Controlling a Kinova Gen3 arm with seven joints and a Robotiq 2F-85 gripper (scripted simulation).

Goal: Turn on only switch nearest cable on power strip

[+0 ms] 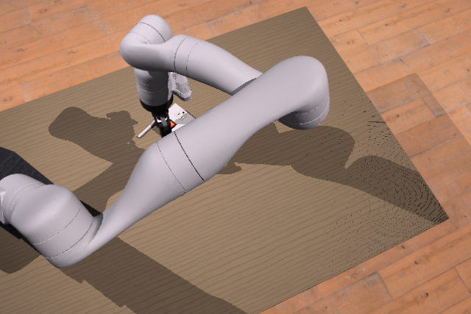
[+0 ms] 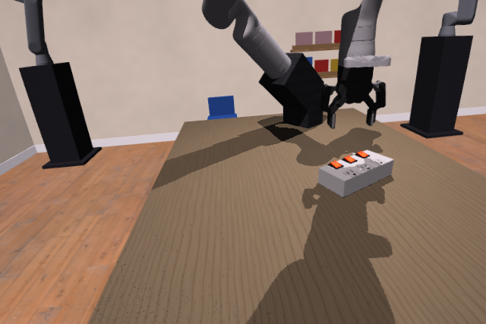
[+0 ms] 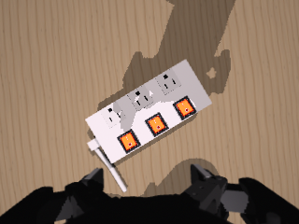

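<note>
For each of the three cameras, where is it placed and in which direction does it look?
Top: high above, looking down at the table; the grey arm hides most of the power strip.
Exterior: at the table's end, looking along it; shows the power strip and the open gripper above it.
Wrist: on the arm, looking straight down at the power strip; both fingers show at the bottom.
All three views share the strip.
</note>
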